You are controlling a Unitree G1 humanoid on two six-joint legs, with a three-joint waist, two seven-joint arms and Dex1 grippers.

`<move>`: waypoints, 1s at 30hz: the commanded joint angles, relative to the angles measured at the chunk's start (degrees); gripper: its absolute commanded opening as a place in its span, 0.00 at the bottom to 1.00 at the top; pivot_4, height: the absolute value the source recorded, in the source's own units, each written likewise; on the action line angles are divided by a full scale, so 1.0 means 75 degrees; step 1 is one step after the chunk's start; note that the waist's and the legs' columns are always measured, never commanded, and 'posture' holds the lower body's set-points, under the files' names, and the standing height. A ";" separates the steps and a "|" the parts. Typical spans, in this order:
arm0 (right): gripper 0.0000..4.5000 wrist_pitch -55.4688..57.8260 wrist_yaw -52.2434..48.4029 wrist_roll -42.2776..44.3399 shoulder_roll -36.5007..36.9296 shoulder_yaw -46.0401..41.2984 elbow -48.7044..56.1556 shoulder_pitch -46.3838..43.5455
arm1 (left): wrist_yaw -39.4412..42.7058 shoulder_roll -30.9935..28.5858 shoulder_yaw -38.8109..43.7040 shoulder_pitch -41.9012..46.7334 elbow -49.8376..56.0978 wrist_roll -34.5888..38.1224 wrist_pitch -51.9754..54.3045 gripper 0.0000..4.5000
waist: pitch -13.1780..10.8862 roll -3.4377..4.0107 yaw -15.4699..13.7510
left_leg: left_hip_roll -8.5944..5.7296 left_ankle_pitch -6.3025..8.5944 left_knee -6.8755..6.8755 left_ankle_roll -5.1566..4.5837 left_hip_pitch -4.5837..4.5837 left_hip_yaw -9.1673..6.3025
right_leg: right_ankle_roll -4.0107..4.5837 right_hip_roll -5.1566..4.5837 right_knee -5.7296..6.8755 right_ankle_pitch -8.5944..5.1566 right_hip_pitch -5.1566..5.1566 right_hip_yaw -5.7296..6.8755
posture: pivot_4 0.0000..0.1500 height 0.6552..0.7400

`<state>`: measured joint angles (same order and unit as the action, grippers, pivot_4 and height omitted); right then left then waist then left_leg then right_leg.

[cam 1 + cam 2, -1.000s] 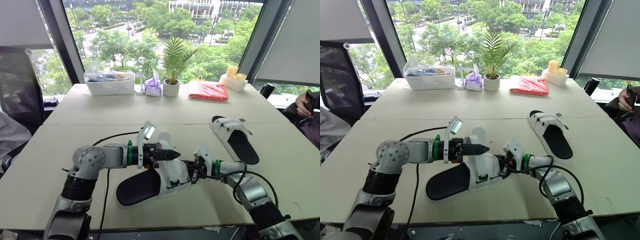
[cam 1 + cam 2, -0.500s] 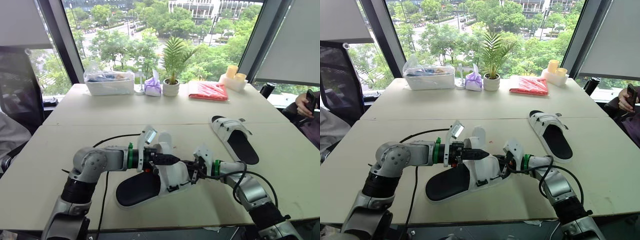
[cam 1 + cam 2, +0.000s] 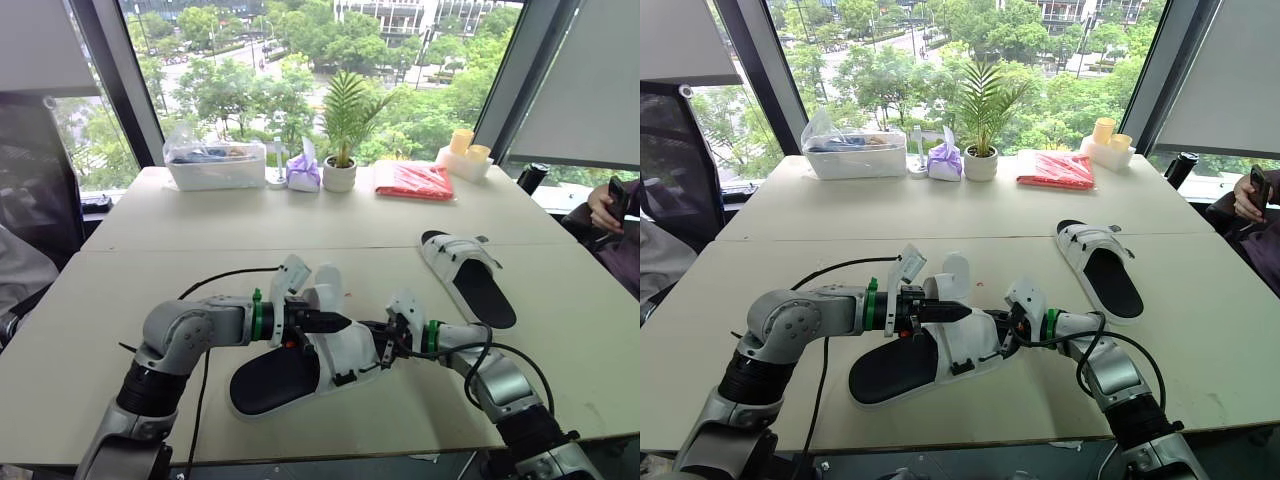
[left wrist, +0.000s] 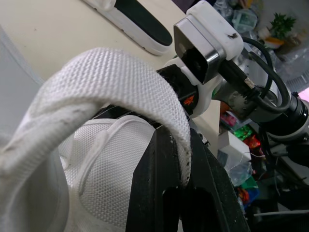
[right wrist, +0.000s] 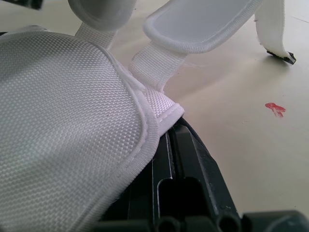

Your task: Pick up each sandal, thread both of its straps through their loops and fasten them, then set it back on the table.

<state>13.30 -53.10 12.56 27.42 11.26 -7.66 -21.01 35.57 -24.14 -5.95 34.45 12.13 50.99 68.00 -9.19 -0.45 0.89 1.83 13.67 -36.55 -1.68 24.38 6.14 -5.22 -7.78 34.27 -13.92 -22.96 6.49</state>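
I see my left gripper (image 3: 335,323) pinching the white strap (image 4: 120,77) of the near sandal (image 3: 290,368), and my right gripper (image 3: 385,345) clamped on its upper edge. Its heel is on the table (image 3: 200,240). The far clear bin (image 3: 217,165) holds dark, indistinct items.

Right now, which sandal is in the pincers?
The near sandal, held by left pincer and right pincer; the far sandal lies untouched on the robot's right.

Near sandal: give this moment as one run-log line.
left gripper: shut on strap | right gripper: shut on near sandal | far sandal: on table
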 commanded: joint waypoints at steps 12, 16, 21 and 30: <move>0.00 0.0386 0.0262 -0.0498 -0.0101 0.0312 -0.0674 0.0265 | 0.0665 -0.0467 -0.0939 -0.0292 0.0683 -0.1124 -0.0963 0.01 | 0.0000 0.0000 -0.0002 | 0.0001 -0.0019 0.0044 0.0029 -0.0004 0.0000 | 0.0015 0.0014 -0.0006 0.0009 -0.0027 0.0000 | 1.00 1.00; 0.00 0.0390 0.0274 -0.0500 -0.0108 0.0302 -0.0689 0.0268 | 0.0719 -0.0367 -0.0902 -0.0280 0.0652 -0.1423 -0.1406 0.01 | 0.0000 -0.0001 -0.0005 | 0.0001 -0.0019 0.0044 0.0029 -0.0003 0.0000 | 0.0016 0.0014 -0.0007 0.0009 -0.0029 0.0000 | 1.00 1.00; 0.00 0.0390 0.0280 -0.0498 -0.0147 0.0299 -0.0755 0.0203 | 0.1335 -0.0656 -0.1046 -0.0125 0.0907 -0.1584 -0.1676 0.01 | 0.0000 -0.0001 0.0004 | 0.0003 -0.0019 0.0045 0.0029 -0.0003 0.0000 | 0.0017 0.0015 -0.0006 0.0010 -0.0033 0.0000 | 1.00 1.00; 0.00 0.0383 0.0296 -0.0507 -0.0195 0.0294 -0.0815 0.0176 | 0.1589 -0.0724 -0.1378 -0.0491 0.1425 -0.1414 -0.1292 0.01 | 0.0000 -0.0001 0.0021 | 0.0005 -0.0020 0.0046 0.0029 -0.0005 0.0000 | 0.0021 0.0019 -0.0005 0.0012 -0.0036 0.0003 | 1.00 1.00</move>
<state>13.30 -53.09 12.56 26.14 11.29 -8.07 -21.66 47.61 -29.65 -15.19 31.60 21.65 40.13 57.59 -9.19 -0.46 1.05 1.86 13.51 -36.20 -1.46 24.34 6.14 -5.07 -7.63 34.24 -13.83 -23.23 6.51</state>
